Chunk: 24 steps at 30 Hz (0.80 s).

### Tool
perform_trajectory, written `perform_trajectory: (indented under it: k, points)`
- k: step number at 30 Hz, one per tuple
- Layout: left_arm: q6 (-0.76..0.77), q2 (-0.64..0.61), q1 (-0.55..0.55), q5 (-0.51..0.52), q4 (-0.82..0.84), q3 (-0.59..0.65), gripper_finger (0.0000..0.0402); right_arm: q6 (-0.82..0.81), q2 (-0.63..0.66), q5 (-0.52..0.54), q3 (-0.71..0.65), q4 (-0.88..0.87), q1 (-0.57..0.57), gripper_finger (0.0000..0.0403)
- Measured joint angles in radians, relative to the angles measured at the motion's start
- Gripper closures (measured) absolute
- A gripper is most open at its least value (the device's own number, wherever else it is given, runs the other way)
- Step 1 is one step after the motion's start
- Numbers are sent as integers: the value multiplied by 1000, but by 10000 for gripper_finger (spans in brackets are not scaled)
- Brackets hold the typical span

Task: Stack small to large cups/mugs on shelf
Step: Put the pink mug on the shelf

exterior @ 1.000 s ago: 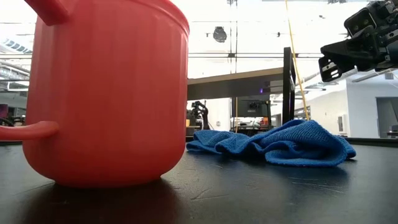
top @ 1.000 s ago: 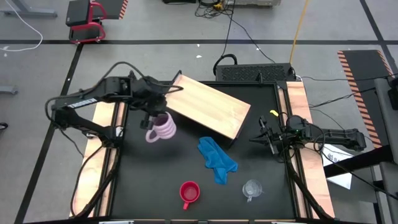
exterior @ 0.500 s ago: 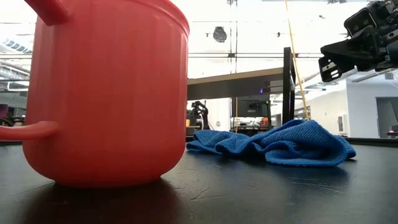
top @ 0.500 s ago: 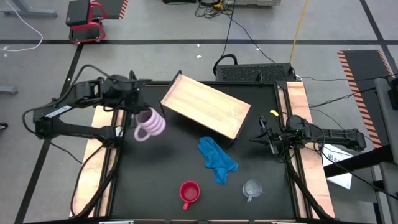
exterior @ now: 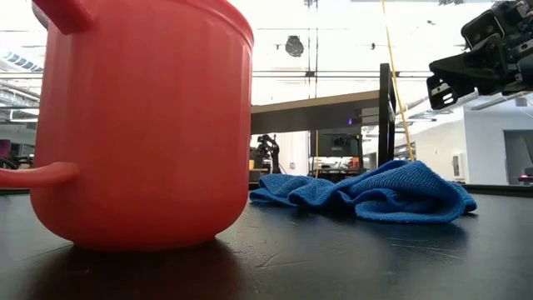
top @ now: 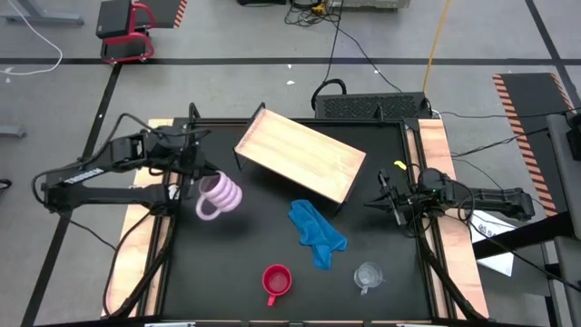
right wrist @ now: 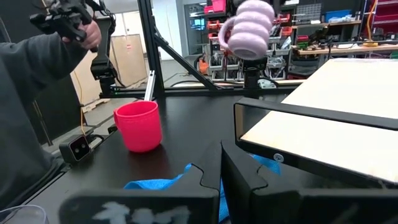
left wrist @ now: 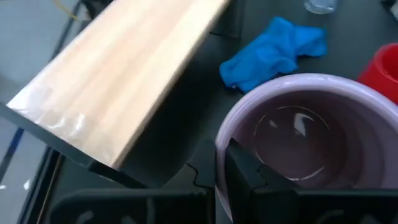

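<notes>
The left hand (top: 194, 166) is clamped on the rim of the lilac mug (top: 219, 195), one finger (left wrist: 244, 171) inside the wall, holding it above the desk (top: 227, 263) just left of the shelf (top: 302, 155). In the right wrist view the mug (right wrist: 247, 28) hangs in the air, tilted, with its handle out to one side. The right hand (top: 385, 202), fingers together and holding nothing, waits at the right edge of the desk, near the shelf's right end.

The red mug (top: 276, 281) stands near the front of the desk, with the clear cup (top: 368, 275) to its right; a blue cloth (top: 318, 232) lies between them and the shelf. The shelf top is bare, so no cup is placed yet.

The lilac mug looks stiff, with a ribbed outside and a smooth, glossy inside. It is probably light to moderate in weight and would chip if it knocked the shelf edge. A rim pinch lets it swing, so it should be carried slowly and set down level. The red mug looks like light plastic and could be taken by its rim too. The clear cup seems thin, slippery and easy to tip, so a gentle hold on the rim away from its handle would suit it.
</notes>
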State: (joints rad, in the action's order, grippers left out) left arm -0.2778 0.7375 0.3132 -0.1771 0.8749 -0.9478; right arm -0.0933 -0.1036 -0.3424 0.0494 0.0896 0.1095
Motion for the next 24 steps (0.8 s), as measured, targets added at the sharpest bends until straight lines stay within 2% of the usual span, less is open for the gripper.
perform_trajectory:
  k: [8,15,20,24]
  points:
    - [64,-5,57,-22,-173,78,390,0,0,0,0,4,0,403]
    - [71,-4,57,32,-343,79,390,1,0,0,0,4,0,403]
    - [87,11,67,126,-461,78,390,3,0,0,0,4,0,403]
    - [67,51,106,128,-493,67,390,2,0,0,0,4,0,403]
